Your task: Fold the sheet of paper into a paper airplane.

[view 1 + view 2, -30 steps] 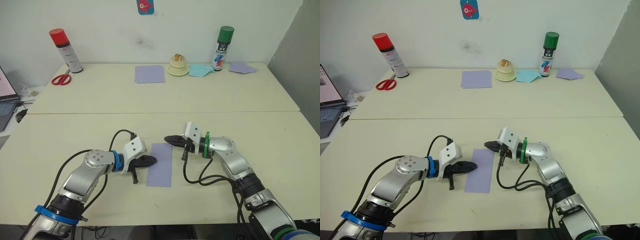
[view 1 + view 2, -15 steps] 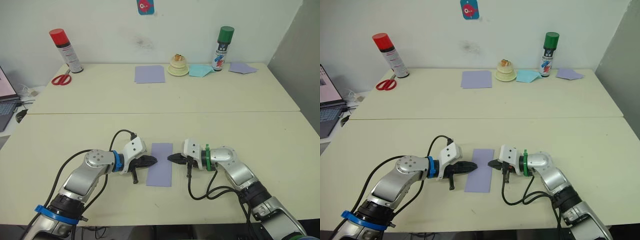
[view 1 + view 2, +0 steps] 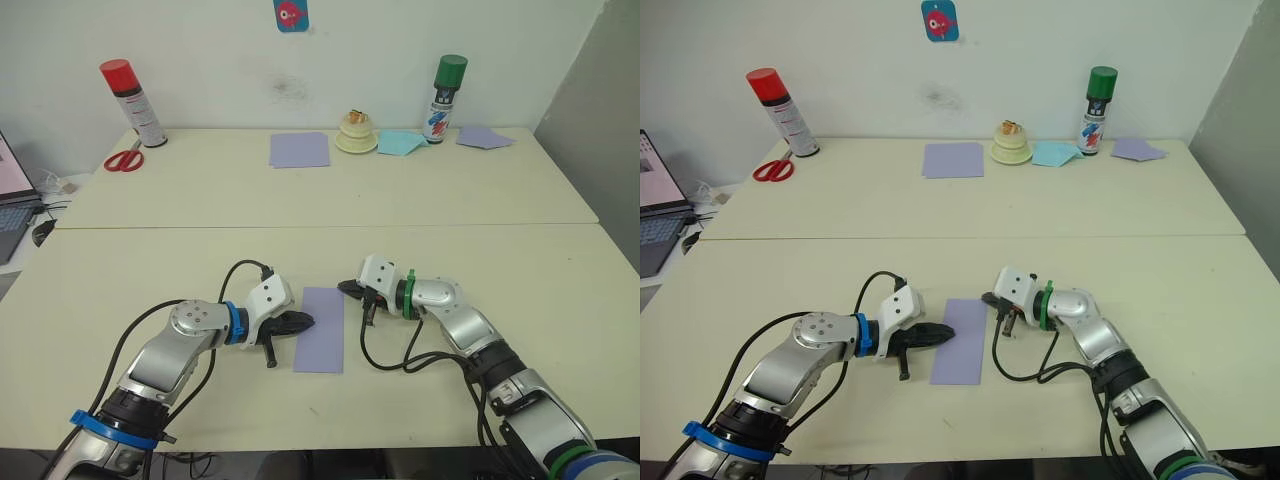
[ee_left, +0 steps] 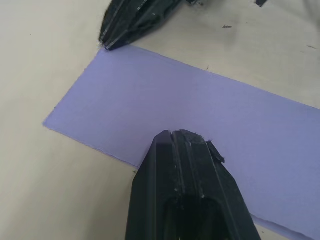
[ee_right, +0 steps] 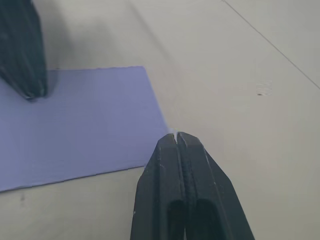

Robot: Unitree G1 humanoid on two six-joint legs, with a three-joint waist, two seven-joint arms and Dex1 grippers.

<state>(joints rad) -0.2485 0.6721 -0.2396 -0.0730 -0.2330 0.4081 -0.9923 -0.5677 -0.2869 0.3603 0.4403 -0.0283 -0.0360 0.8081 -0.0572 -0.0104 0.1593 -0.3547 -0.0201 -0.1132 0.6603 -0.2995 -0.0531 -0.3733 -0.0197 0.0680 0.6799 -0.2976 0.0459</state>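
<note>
Right pincer [image 3: 345, 288] has lowered to sheet of paper's [image 3: 321, 329] far right corner.

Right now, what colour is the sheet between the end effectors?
Plain lavender sheet of paper, clearest in the left wrist view.

Both head views look forward and down from above at a pale table [image 3: 520, 290] — the same scene from two eyes. Each wrist camera sits close behind its closed jaws, facing along them; both share the sheet of paper [image 4: 200, 120] and catch the opposite gripper across it.
</note>
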